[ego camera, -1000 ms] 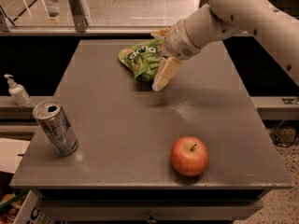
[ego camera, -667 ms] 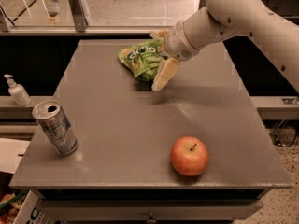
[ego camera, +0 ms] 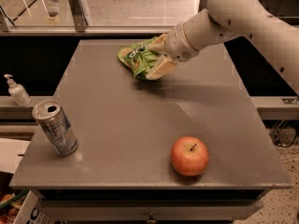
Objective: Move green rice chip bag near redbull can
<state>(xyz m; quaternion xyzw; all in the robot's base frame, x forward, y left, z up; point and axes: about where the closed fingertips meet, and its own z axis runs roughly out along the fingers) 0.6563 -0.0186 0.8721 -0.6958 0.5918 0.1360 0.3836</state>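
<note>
- We see the gripper (ego camera: 154, 57) over the far middle of the flat grey table (ego camera: 140, 120), at the end of the white jointed arm (ego camera: 243, 17) that reaches in from the upper right.
- Its two tan fingers (ego camera: 162, 68) sit one on the far side and one on the near side of the green rice chip bag (ego camera: 133, 57), a crumpled bright-green foil snack bag with white lettering. We judge them to be still closing around it, with the foil between them.
- Most of the bag sticks out to the left of the gripper. Its long axis runs roughly left to right across the table, and the end between the fingers is on the right.
- The relation that matters is the diagonal. The redbull can (ego camera: 56, 127), a slim silver-and-blue metal drink can with an open silver top, stands at the near left corner of the table. It is well apart from the bag, lying toward us and to the left of the gripper.
- The table between bag and can is bare along that line, so we judge the carry to be one sweep toward the near left.
- The round red-and-yellow apple (ego camera: 189, 156) lies near the front right, off that line.
- A white plastic pump bottle (ego camera: 16, 90) stands on a lower ledge just beyond the left table edge, behind the can.
- Hidden or unclear:
  - The right end of the bag is covered by the gripper.
  - We cannot tell whether the bag rests on the table or hangs just above it.
  - The arm is cut off at the right edge.
</note>
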